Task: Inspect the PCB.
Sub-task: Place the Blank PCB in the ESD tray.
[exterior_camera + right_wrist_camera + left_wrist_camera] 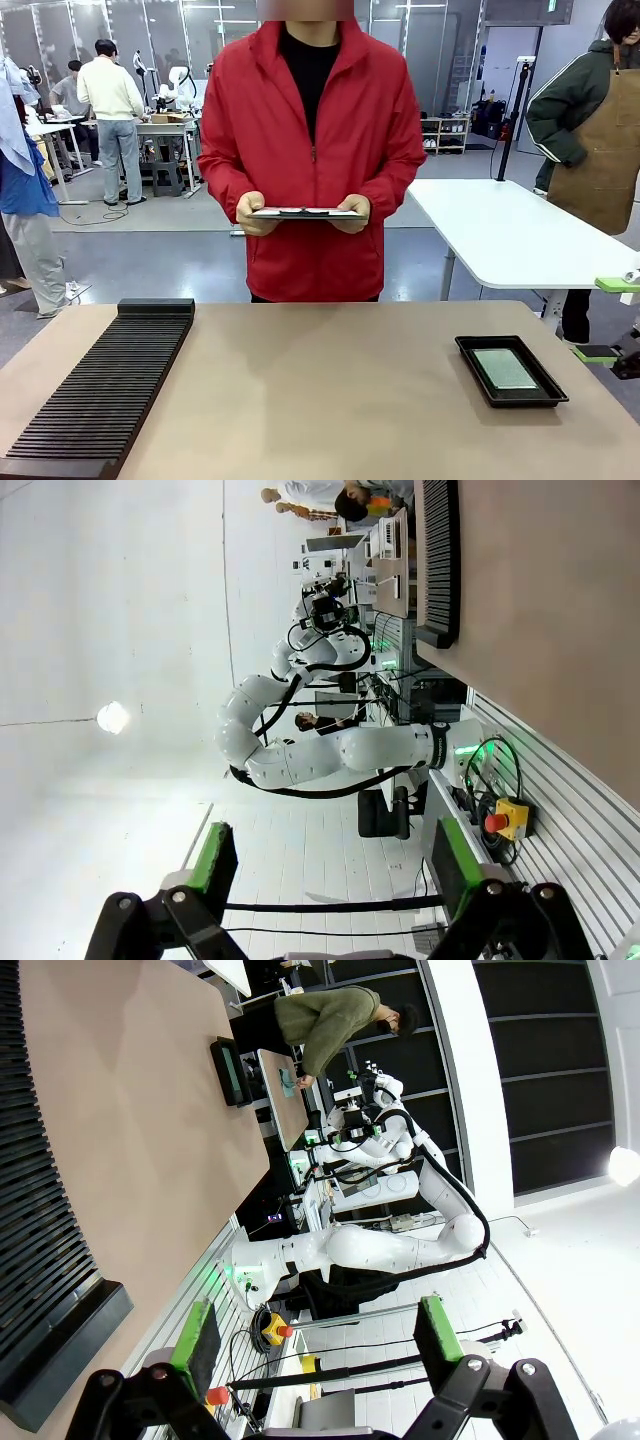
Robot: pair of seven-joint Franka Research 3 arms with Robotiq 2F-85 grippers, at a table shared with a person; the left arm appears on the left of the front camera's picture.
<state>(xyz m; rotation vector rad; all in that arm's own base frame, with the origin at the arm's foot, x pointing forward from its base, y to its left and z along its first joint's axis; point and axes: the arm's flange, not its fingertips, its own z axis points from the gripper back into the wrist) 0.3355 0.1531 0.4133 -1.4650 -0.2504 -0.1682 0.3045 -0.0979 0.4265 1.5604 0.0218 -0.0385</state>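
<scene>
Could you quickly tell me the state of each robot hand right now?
Left hand: open, holding nothing.
Right hand: open, holding nothing.

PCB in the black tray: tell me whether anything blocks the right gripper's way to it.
Nothing visible does. The PCB lies uncovered in its black tray near the table's right edge; the open right gripper sits just off that edge.

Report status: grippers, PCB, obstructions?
Left gripper open, empty. Right gripper open, empty. Flat green PCB lies in shallow black tray, untouched. Nothing blocking it.
</scene>
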